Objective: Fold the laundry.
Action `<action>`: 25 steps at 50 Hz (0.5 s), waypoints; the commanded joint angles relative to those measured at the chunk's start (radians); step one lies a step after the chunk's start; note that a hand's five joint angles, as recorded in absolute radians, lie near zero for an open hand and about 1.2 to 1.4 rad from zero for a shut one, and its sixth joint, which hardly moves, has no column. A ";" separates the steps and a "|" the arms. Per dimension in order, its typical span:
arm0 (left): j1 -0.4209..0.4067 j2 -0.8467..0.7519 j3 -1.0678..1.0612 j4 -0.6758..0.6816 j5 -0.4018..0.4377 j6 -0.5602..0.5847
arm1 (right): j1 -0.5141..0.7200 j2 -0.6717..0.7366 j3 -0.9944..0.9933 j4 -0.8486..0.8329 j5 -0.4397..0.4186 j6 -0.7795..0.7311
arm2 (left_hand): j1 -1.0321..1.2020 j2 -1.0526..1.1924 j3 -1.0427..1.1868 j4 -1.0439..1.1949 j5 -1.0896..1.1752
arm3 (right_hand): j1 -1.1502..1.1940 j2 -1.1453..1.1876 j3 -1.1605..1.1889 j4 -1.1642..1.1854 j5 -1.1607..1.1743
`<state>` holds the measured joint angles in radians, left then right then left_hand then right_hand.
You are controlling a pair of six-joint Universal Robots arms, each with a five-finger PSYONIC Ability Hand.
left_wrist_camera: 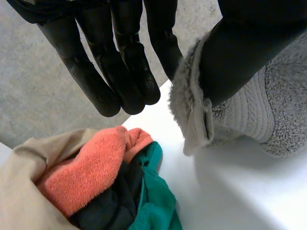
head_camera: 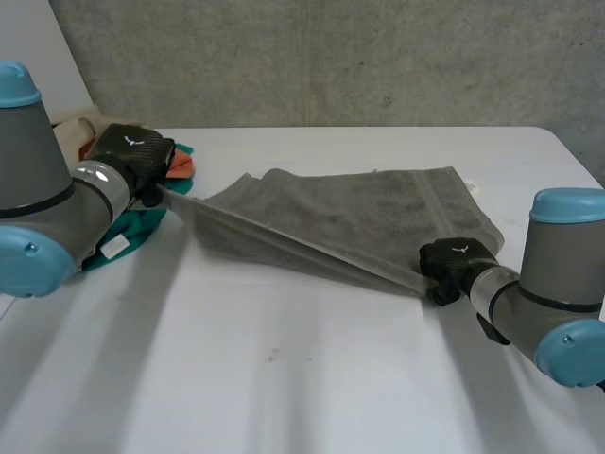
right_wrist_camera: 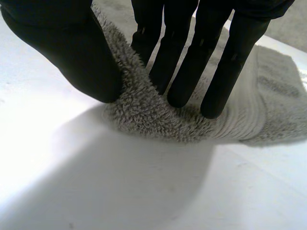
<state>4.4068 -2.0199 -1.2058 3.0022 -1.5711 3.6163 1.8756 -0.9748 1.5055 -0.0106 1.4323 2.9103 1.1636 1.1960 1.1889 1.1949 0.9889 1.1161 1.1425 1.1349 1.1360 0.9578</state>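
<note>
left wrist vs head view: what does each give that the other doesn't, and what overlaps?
Left wrist view: the left hand with its thumb pinching the grey towel at a hemmed corner, plus a black garment in the side pile. Head view: the right hand pinching the other near corner, the edge taut between the hands, the rest lying on the table. Shared: left hand, towel, the pile's orange cloth and teal cloth.

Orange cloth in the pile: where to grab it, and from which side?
Pinch the orange cloth at its rounded end that bulges free atop the pile, probably from above on the white table side: beige cloth wraps its other side, black cloth and teal cloth lie beneath.
</note>
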 commanded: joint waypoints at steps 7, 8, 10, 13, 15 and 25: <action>0.020 0.082 -0.124 -0.314 0.025 0.048 | -0.142 -0.260 0.032 0.403 -0.160 -0.487 | 0.233 0.200 0.207 0.201 0.233 | 0.280 0.254 0.261 0.260 0.264; 0.020 0.087 -0.139 -0.342 0.032 0.071 | -0.156 -0.257 0.029 0.475 -0.171 -0.546 | 0.233 0.200 0.207 0.201 0.233 | 0.280 0.254 0.261 0.260 0.264; 0.020 0.090 -0.169 -0.388 0.048 0.120 | -0.180 -0.248 0.022 0.619 -0.171 -0.667 | 0.233 0.200 0.207 0.201 0.233 | 0.280 0.254 0.261 0.260 0.264; 0.020 0.079 -0.216 -0.446 0.068 0.214 | -0.203 -0.213 0.018 0.865 -0.133 -0.894 | 0.233 0.200 0.207 0.201 0.233 | 0.280 0.254 0.261 0.260 0.264; 0.017 0.050 -0.233 -0.444 0.068 0.263 | -0.205 -0.176 -0.011 0.928 -0.078 -0.974 | 0.233 0.200 0.207 0.201 0.233 | 0.280 0.254 0.261 0.260 0.264; -0.013 -0.131 0.073 -0.362 0.009 0.262 | -0.150 -0.073 -0.318 0.764 -0.038 -0.810 | 0.233 0.200 0.207 0.201 0.233 | 0.280 0.254 0.261 0.260 0.264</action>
<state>4.4159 -2.0693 -1.3525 2.5891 -1.5323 3.9053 1.6842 -1.0965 1.3700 0.8671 1.3952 1.9920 1.1636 1.1975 1.1900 1.1949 0.9889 1.1162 1.1727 1.1858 1.1944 1.0266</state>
